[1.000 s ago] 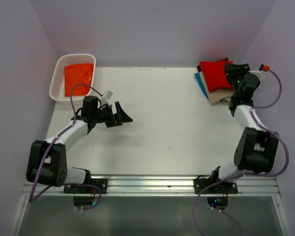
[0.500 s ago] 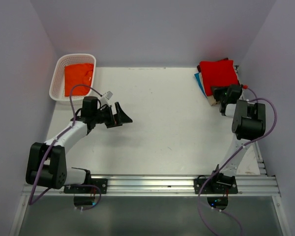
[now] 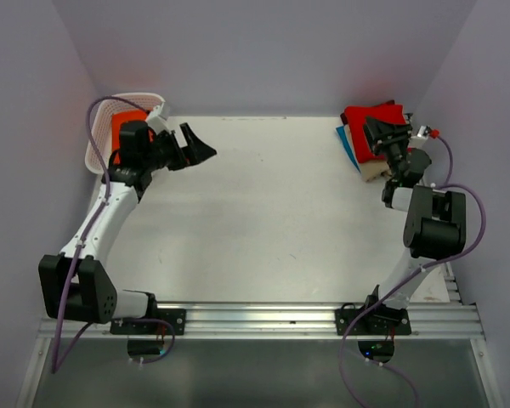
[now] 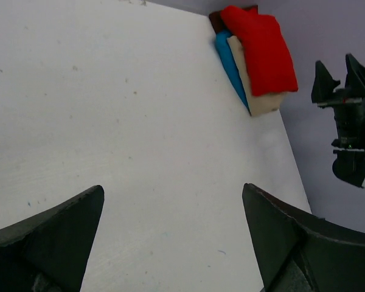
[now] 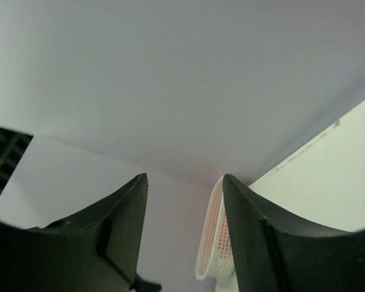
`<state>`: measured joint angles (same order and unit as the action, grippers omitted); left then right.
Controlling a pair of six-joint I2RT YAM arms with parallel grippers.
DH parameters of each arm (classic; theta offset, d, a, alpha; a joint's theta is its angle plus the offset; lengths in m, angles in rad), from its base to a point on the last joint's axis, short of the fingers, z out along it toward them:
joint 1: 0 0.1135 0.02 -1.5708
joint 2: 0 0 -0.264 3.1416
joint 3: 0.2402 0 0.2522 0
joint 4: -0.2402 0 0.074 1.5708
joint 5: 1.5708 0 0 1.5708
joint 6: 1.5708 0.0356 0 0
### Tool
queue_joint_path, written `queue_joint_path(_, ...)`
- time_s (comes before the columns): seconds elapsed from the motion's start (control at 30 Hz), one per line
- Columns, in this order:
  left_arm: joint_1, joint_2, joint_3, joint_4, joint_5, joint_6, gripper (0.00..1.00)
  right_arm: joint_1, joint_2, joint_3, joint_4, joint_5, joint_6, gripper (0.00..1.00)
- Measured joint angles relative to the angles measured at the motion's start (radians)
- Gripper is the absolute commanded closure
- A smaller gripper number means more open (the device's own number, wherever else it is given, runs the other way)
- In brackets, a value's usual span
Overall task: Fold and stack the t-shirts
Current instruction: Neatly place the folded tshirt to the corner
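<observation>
A folded stack of t-shirts lies at the table's far right corner. The red one point(image 3: 363, 115) point(image 4: 260, 48) is on top, over a beige one point(image 3: 373, 171) point(image 4: 264, 102), a blue one point(image 3: 348, 142) point(image 4: 230, 68) and a maroon edge point(image 4: 216, 22). An orange t-shirt point(image 3: 129, 117) lies in the white basket point(image 3: 94, 151). My right gripper point(image 3: 376, 138) point(image 5: 184, 179) hovers over the stack's right side, open and empty, tilted up toward the wall. My left gripper point(image 3: 202, 145) point(image 4: 172, 188) is raised beside the basket, wide open and empty, facing across the table.
The white basket point(image 5: 212, 243) stands in the far left corner, partly hidden by my left arm. Purple walls close the table on three sides. The bare white tabletop point(image 4: 140, 134) stretches between basket and stack. The right arm point(image 4: 350, 121) stands at the table's right edge.
My left arm swung from the table's left middle up to the basket's right side. My right gripper left the stack's front edge and moved over its right side, jaws shutting then reopening.
</observation>
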<state>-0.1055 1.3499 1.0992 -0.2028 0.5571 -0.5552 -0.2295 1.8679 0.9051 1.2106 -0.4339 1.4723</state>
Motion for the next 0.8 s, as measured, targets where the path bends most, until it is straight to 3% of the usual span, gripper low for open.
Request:
queue_joint_path(0.07,0.025,0.013,0.052,0.005,-0.019,0.000,0.00,0.014,-0.056,-0.042,0.043,-0.070,0.040,0.31)
queue_joint_path(0.13,0.063,0.047,0.092,0.002,-0.032,-0.001,0.00,0.042,-0.135,-0.127,0.067,-0.152,0.058,0.08)
queue_joint_path(0.17,0.085,0.073,0.108,0.003,-0.035,-0.001,0.00,0.058,-0.152,-0.145,0.071,-0.173,0.061,0.08)
queue_joint_path(0.2,0.112,0.109,0.128,-0.006,-0.037,-0.001,0.00,0.076,-0.174,-0.167,0.075,-0.203,0.056,0.02)
queue_joint_path(0.3,0.192,0.246,0.189,-0.039,-0.073,0.000,0.00,0.142,-0.266,-0.240,0.043,-0.307,-0.005,0.01)
queue_joint_path(0.4,0.252,0.386,0.282,-0.126,-0.142,0.010,0.00,0.242,-0.426,-0.236,-0.283,-0.339,-0.266,0.01)
queue_joint_path(0.47,0.280,0.483,0.378,-0.195,-0.199,0.027,0.00,0.348,-0.554,-0.171,-0.646,-0.259,-0.505,0.01)
queue_joint_path(0.57,0.296,0.601,0.534,-0.274,-0.272,0.053,0.02,0.470,-0.653,-0.044,-1.015,-0.164,-0.758,0.01)
queue_joint_path(0.8,0.294,0.829,0.916,-0.400,-0.407,0.106,0.11,0.521,-0.740,0.016,-1.534,0.095,-1.061,0.01)
